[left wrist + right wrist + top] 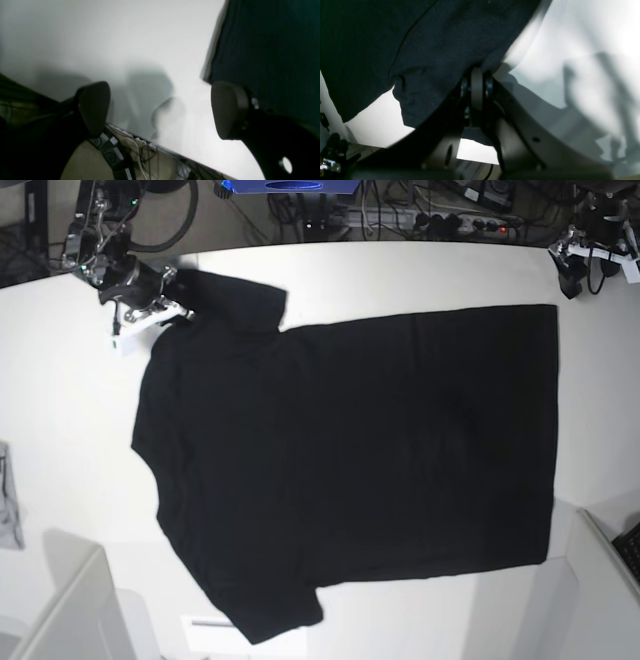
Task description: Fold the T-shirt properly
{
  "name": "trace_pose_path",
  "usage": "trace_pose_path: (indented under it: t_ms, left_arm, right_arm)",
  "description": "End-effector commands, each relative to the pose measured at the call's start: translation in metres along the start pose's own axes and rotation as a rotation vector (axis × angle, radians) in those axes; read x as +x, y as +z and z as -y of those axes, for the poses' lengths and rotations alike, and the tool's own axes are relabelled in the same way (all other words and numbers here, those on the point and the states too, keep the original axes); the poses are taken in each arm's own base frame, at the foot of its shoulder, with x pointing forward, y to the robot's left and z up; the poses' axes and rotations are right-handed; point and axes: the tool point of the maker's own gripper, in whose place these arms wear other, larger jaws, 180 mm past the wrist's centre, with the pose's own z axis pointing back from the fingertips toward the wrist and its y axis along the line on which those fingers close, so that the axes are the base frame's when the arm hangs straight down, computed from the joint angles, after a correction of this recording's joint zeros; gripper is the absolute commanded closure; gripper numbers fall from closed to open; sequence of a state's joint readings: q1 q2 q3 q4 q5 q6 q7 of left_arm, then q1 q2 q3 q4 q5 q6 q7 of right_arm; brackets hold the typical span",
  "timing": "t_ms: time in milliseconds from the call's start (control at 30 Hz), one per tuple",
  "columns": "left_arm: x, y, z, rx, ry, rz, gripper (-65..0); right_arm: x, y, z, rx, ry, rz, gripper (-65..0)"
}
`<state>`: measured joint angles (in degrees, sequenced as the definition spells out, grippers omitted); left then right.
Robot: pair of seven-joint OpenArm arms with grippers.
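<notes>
The black T-shirt (350, 450) lies spread flat on the white table (420, 275), plain black side up, with its sleeves to the left and its hem to the right. My right gripper (168, 298) is at the far-left sleeve; in the right wrist view its fingers (477, 85) are shut on a fold of the T-shirt (425, 50). My left gripper (572, 275) hovers just beyond the far-right hem corner. In the left wrist view the left gripper (162, 110) is open and empty, with the T-shirt's edge (270, 50) beside its right pad (230, 110).
A small grey cloth scrap (8, 510) lies at the table's left edge. White box-like panels stand at the near left (70, 610) and near right (600, 580). Cables and a power strip (470, 222) run behind the table's far edge.
</notes>
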<state>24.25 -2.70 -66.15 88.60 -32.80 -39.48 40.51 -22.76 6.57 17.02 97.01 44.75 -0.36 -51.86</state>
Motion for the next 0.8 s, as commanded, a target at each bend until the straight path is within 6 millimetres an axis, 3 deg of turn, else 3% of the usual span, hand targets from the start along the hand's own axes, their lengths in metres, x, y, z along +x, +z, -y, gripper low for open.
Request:
trace_pose_path:
  t_ms: [0,67,233,633,767]
  left_arm:
    - [0.016,0.001,0.001,-0.011,-0.017,0.05,-60.9]
    - [0.018,-0.002,0.004,-0.018,-0.012,0.057,-57.9]
    - [0.012,-0.019,0.035,-0.106,-0.04,0.022,-49.9]
    - [0.007,-0.044,0.089,-0.245,-0.066,-0.003,-49.4]
    - [-0.009,-0.051,0.085,-0.244,-0.017,-0.04,-49.2]
  right_arm:
    - [-0.008,0.001,0.012,-0.051,0.01,-0.034,0.0]
    - [-0.009,0.001,0.012,-0.052,0.01,-0.035,0.0]
    - [-0.009,0.002,0.013,-0.053,0.008,-0.035,0.0]
    - [-0.009,0.002,0.014,-0.055,0.009,-0.034,0.0]
    - [-0.009,0.002,0.014,-0.055,0.009,-0.034,0.0]
